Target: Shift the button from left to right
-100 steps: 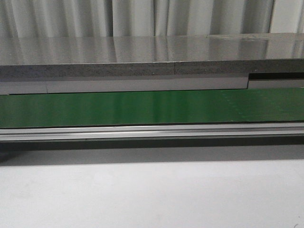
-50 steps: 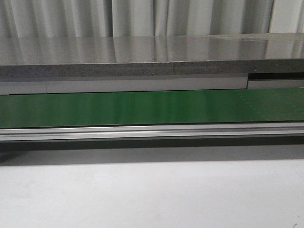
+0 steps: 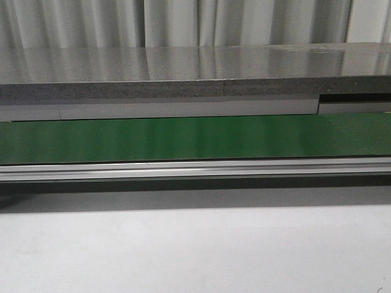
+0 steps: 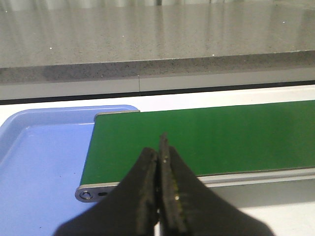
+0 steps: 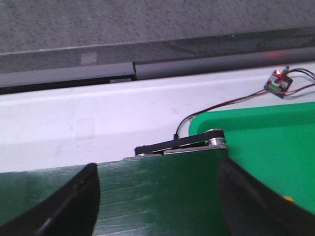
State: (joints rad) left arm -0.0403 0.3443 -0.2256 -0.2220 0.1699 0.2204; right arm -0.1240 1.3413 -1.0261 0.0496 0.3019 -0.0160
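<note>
Green belt (image 3: 195, 137) unchanged, no button arrived yet

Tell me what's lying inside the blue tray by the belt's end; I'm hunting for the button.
The visible part of the blue tray holds nothing, no button. Its near corner is covered by the shut left gripper, and its near side runs out of the left wrist view, so those parts stay unknown.

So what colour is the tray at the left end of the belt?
Light blue; the tray shows best in the left wrist view.
</note>
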